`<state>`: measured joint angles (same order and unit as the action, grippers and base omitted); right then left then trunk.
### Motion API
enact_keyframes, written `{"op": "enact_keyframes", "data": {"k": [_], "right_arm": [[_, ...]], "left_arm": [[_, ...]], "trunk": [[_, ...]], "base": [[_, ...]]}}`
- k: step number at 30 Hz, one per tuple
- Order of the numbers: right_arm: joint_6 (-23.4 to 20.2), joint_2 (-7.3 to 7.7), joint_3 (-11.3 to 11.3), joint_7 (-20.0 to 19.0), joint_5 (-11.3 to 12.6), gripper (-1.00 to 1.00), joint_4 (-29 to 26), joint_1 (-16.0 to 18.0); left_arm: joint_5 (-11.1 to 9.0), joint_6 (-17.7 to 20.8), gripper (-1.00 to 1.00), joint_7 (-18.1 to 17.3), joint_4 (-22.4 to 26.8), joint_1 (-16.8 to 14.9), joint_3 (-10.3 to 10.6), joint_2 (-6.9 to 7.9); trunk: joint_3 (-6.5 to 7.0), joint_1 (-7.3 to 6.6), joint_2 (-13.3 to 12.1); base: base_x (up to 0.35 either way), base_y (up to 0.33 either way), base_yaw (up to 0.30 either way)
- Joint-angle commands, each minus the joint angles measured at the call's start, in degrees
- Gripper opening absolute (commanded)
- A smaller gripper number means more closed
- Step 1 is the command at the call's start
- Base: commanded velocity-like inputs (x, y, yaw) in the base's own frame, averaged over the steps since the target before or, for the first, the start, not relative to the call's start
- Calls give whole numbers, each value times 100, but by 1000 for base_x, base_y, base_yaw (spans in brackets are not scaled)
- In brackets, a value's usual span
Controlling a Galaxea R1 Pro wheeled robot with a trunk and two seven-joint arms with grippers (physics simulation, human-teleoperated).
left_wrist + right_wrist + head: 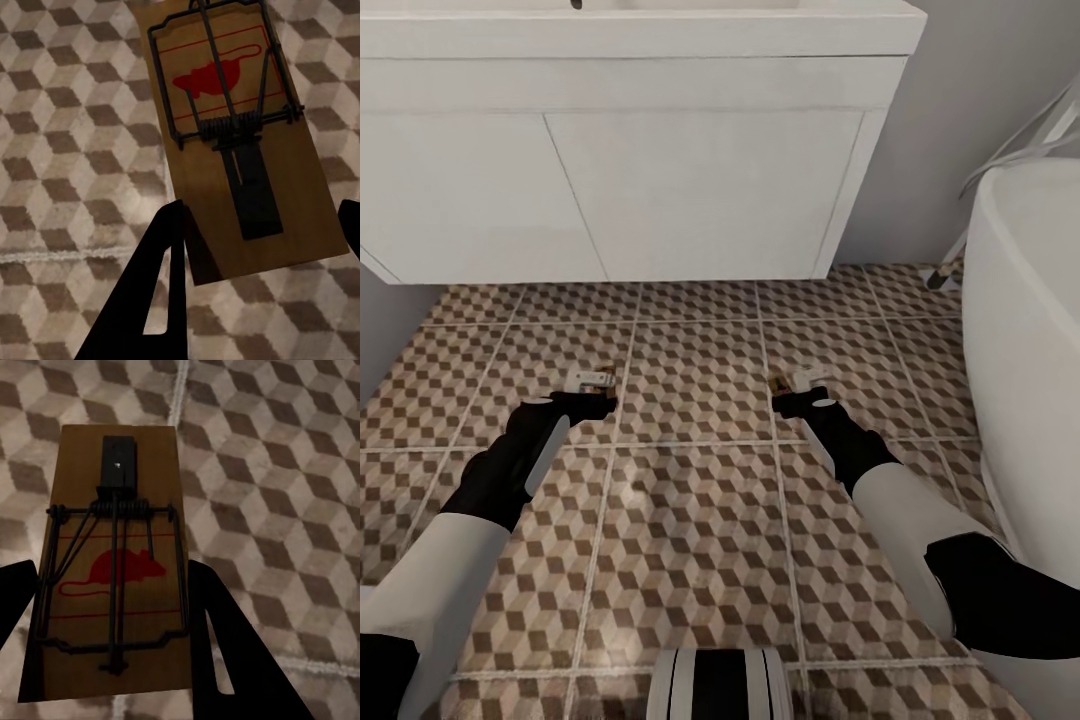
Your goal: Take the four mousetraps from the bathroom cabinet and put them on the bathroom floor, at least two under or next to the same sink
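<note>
Each gripper is shut on one mousetrap well above the bathroom floor (695, 520), in front of the bathroom sink (640, 28) on its white vanity (700, 190). My left gripper (592, 384) holds a tan mousetrap (232, 142) by its long edges; the black wire and red mouse mark face the left wrist camera, and one black finger (150, 300) presses its side. My right gripper (800, 384) clamps the other mousetrap (120, 562) the same way, with a finger (225, 652) against its edge. In the head view only small tan tips of the traps show. The cabinet is out of view.
A white bathtub (1030, 330) fills the right side, close to my right arm. A grey wall (385, 320) bounds the left. The vanity hangs above the tiles with a gap beneath it. My base (720, 685) shows at the bottom edge.
</note>
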<state>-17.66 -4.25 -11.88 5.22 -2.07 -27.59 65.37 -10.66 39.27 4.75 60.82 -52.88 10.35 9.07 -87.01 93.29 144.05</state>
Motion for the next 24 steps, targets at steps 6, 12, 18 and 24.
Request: {"op": "enact_keyframes", "data": {"k": [6,12,18,24], "right_arm": [[11,3,-26,17,-5,-100,-118,2],[160,3,-40,15,-4,-100,-230,2],[344,3,-42,12,-5,-100,-246,2],[430,1,-44,14,-11,-100,-253,2]], "left_arm": [[-50,19,-100,53,13,-3,22,0],[-50,19,-100,53,24,-3,28,-2],[-50,5,-100,45,26,-3,29,-2],[-50,2,-100,44,26,-3,29,2]], "trunk": [[-177,14,10],[-362,29,18],[-549,45,26],[-736,60,34]], "base": [[0,0,0],[0,0,0],[0,0,0],[0,0,0]]}}
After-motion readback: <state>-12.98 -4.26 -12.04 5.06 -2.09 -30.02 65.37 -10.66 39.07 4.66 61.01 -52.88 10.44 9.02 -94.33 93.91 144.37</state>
